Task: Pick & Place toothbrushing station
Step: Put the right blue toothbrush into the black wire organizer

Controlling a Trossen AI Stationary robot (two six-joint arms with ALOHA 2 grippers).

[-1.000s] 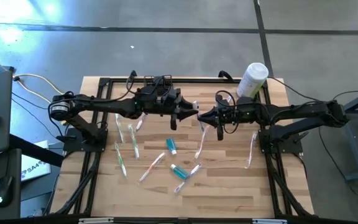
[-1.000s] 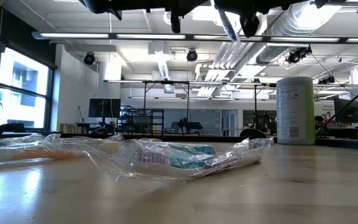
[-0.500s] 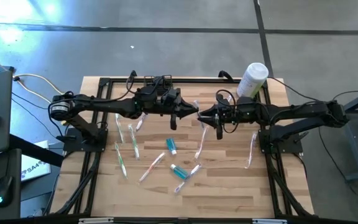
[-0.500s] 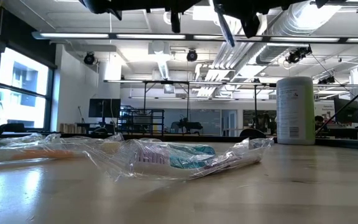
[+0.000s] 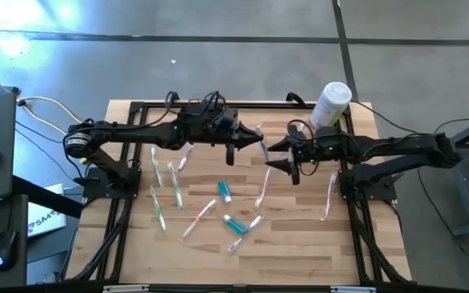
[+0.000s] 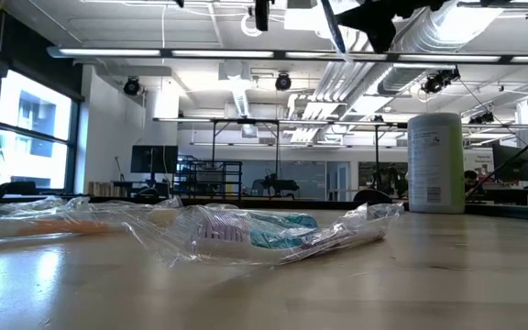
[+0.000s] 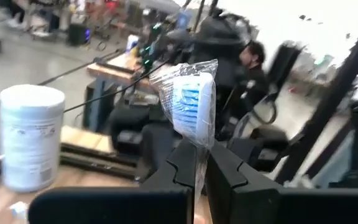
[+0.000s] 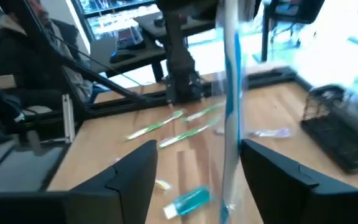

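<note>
A toothbrush in a clear wrapper (image 7: 188,102) hangs over the middle of the table, with my left gripper (image 5: 249,140) shut on it. In the low view it slants down from the picture's top (image 6: 335,32). My right gripper (image 5: 279,156) is open just to the right of it. Its fingers stand on either side of the blue handle (image 8: 230,93) and do not touch it. The toothbrushing station (image 8: 340,130), a black rack, stands on the table beyond the toothbrush in the right wrist view. My left gripper pinches the wrapped toothbrush between its two fingers just behind the bristle head (image 7: 194,146), which sticks out past the fingertips (image 7: 179,165). The fingers come about level from the table's left. The toothbrush is lifted clear, and its handle hangs down at a slant.
Several wrapped toothbrushes (image 5: 169,183) and two teal toothpaste tubes (image 5: 224,190) lie scattered on the wooden table. A tall white canister (image 5: 330,104) stands at the far right corner. A person sits in the room beyond (image 7: 253,62).
My right gripper has opened, let go of the toothbrush and drawn back a little toward the table's right edge. My left gripper, shut on the toothbrush, has risen slightly and carries it alone.
</note>
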